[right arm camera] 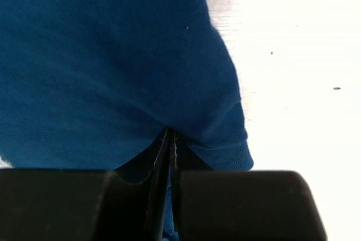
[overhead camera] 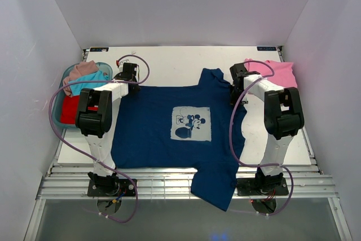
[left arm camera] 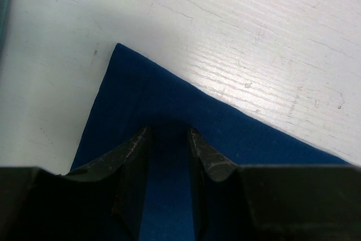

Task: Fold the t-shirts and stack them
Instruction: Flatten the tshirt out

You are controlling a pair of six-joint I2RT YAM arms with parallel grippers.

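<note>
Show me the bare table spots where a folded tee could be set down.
Largest free patch: the back strip of the table, behind the navy tee. A second lies right of the navy tee, in front of the pink tee, partly under the right arm. Crowded: the left back corner, where the bin holds more tees.

Navy tee (overhead camera: 152, 131) on white table (overhead camera: 169, 63)

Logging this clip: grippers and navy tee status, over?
Status: left gripper open over navy tee corner; right gripper shut on its far shoulder; pink tee apart, far right.
</note>
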